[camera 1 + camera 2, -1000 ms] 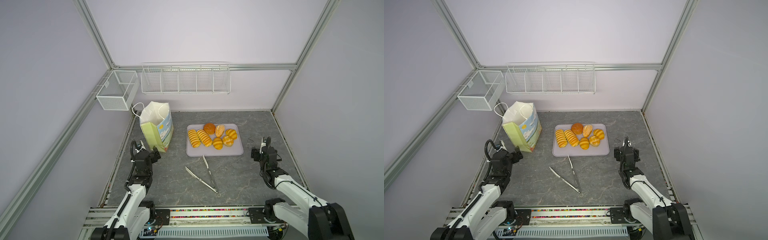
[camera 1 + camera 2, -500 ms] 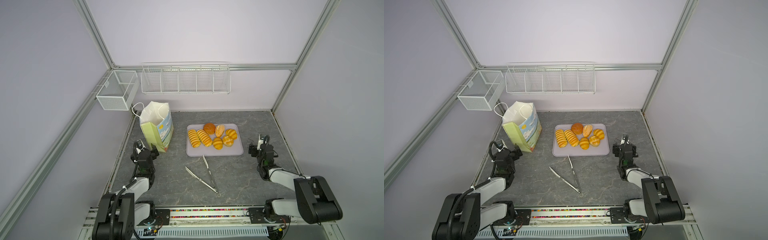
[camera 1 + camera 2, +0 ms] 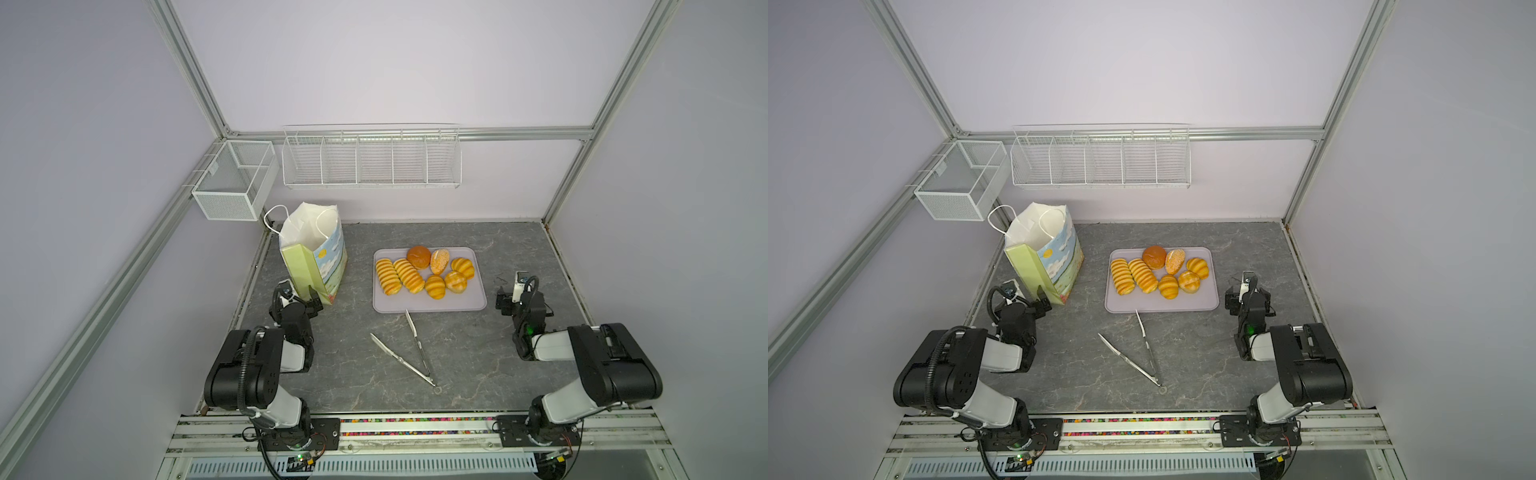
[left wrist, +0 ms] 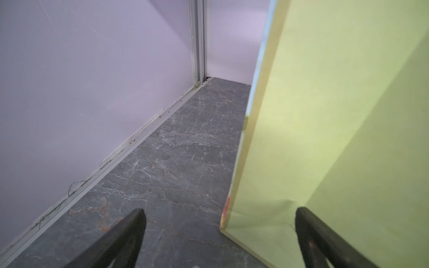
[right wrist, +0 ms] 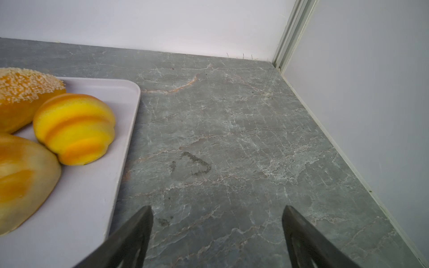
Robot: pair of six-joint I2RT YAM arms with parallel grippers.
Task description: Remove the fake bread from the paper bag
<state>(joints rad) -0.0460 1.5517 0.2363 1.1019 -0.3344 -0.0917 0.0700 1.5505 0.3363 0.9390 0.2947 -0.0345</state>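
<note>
Both top views: bread [image 3: 409, 275] on tray [image 3: 457, 301], bag [image 3: 328, 262] upright.
Left gripper [image 4: 219, 210] by bag, right gripper [image 5: 217, 207] by tray, jaws apart, empty.

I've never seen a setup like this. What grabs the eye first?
The bright orange-yellow fake bread, seven pieces crowded on a pale tray at the centre, stands out most. Next comes the tall paper bag standing upright on the left, its white-lined mouth open, with the open left gripper close by its green side. Metal tongs lie spread open in front of the tray.
</note>
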